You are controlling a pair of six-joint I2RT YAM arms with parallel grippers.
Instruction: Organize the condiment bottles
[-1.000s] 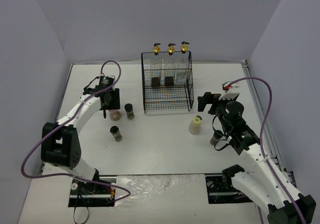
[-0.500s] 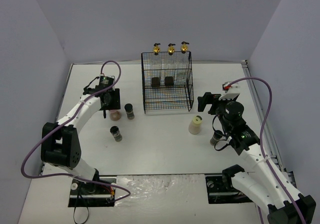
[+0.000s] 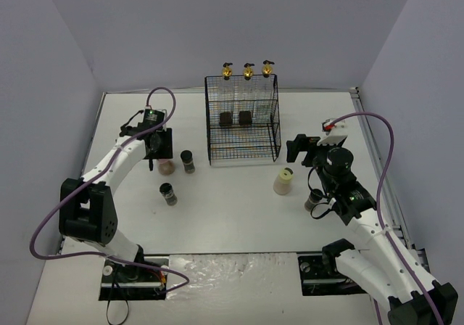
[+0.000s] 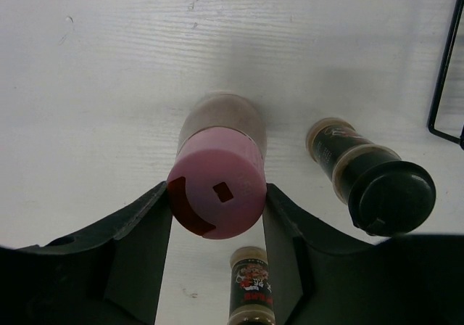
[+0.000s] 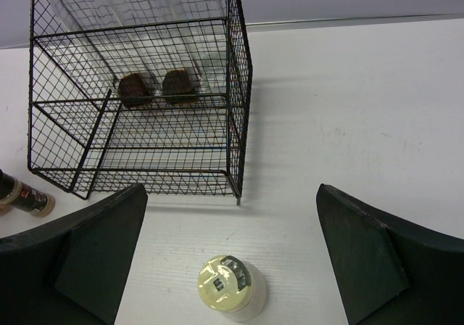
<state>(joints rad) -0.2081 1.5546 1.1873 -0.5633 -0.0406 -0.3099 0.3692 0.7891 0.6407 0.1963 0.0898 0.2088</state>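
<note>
- Trouble sits on the left: the pink-capped jar (image 4: 217, 194) stands upright on the desk (image 3: 232, 216), and the left jaws press both sides of its cap, clamped on it as far as I can see.
- The hold is high, on a smooth round cap. I'd worry the heavier body below could swing or slip free on a lift.
- A black-capped jar (image 4: 373, 180) stands just beside it on the right. A low sweep toward the rack would likely knock it over.
- A second dark jar (image 3: 169, 194) stands nearer the arm bases, apart from both.
- The black wire rack (image 3: 212, 133) holds three glass bottles (image 3: 247, 93) with gold spouts along its back and two dark jars (image 3: 235, 118) in front of them. Its front lip stands in the way, so anything going in must be carried over it.
- The cream-yellow-capped jar (image 5: 226, 285) stands on the desk by the rack's front right corner. The right jaws hang above it, wide apart and holding nothing.
</note>
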